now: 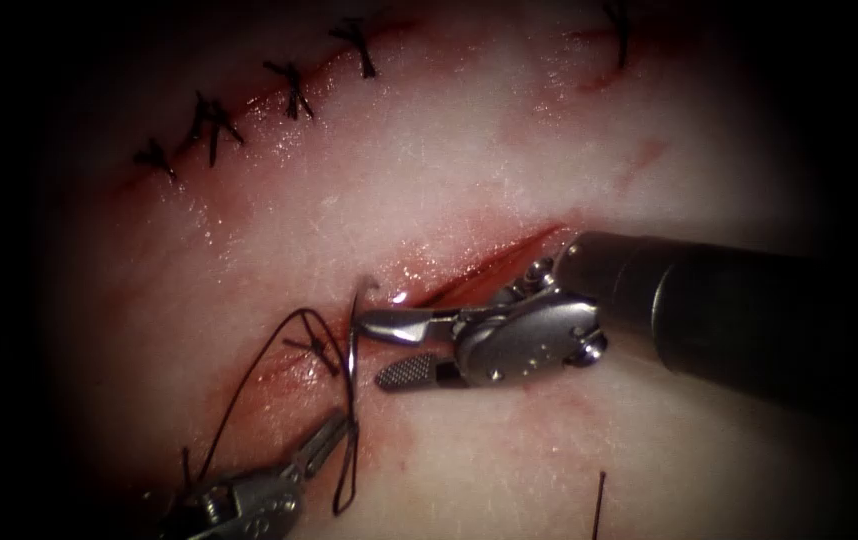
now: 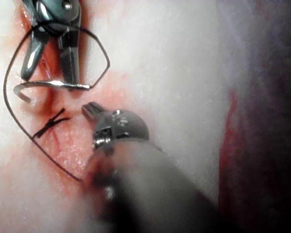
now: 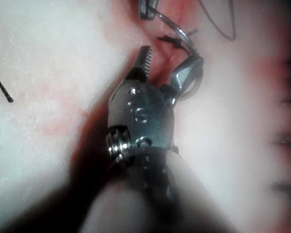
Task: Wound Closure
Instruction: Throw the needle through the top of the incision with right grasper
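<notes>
The curved needle stands across the left end of the cut, its point up near the cut's edge; I cannot tell whether the point is in the tissue. My left tool comes up from below and is shut just short of the needle's thread end. My right tool has its jaws open just right of the needle's middle, the upper jaw touching it. In the left wrist view the needle lies under the right tool. Black thread loops left of the needle.
A tied stitch sits on the cut left of the needle. A second, sutured cut with several stitches runs along the upper left. One stitch is at the top right. A loose thread piece lies near the bottom.
</notes>
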`<state>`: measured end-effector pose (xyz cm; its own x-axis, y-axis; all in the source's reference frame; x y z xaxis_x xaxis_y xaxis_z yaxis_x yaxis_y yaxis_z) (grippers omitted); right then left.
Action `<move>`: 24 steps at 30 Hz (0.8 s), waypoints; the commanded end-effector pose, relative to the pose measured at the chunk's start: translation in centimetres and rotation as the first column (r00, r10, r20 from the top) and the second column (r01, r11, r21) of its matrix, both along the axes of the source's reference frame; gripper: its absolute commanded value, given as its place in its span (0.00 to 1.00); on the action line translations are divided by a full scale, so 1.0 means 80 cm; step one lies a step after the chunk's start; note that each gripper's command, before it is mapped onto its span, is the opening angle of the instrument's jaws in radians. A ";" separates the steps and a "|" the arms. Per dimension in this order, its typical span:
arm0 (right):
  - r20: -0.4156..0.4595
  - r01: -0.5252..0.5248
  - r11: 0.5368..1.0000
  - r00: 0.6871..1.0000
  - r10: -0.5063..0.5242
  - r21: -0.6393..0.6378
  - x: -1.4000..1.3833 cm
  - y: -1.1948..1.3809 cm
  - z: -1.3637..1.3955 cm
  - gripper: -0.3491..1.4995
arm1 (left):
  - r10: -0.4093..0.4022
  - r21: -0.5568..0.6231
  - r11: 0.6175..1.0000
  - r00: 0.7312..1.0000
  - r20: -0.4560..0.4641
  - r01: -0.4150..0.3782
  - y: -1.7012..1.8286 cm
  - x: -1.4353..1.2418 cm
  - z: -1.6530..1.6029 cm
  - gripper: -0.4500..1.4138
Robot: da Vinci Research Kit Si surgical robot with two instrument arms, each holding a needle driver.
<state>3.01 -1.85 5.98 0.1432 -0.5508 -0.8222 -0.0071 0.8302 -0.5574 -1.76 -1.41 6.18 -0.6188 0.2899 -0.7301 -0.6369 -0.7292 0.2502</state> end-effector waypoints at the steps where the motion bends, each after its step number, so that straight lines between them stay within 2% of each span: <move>1: -0.007 0.004 1.000 1.000 -0.004 -0.016 0.0014 0.0008 -0.0002 0.94 | 0.000 -0.001 1.000 1.000 0.001 0.000 0.0002 -0.0004 0.0007 0.08; 6: -0.012 0.023 0.994 1.000 -0.024 -0.106 0.0019 0.0009 -0.0022 0.94 | -0.004 0.000 1.000 1.000 -0.001 0.004 -0.0003 -0.0002 0.0008 0.08; 12: -0.012 0.028 0.988 0.999 -0.030 -0.151 0.0023 0.0003 -0.0037 0.94 | -0.001 0.004 1.000 1.000 -0.003 0.001 -0.0004 -0.0003 0.0009 0.08; 24: 0.037 0.071 0.978 0.997 -0.065 -0.195 0.0037 0.0012 -0.0018 0.92 | -0.001 0.003 1.000 1.000 -0.004 0.001 -0.0005 -0.0003 0.0009 0.08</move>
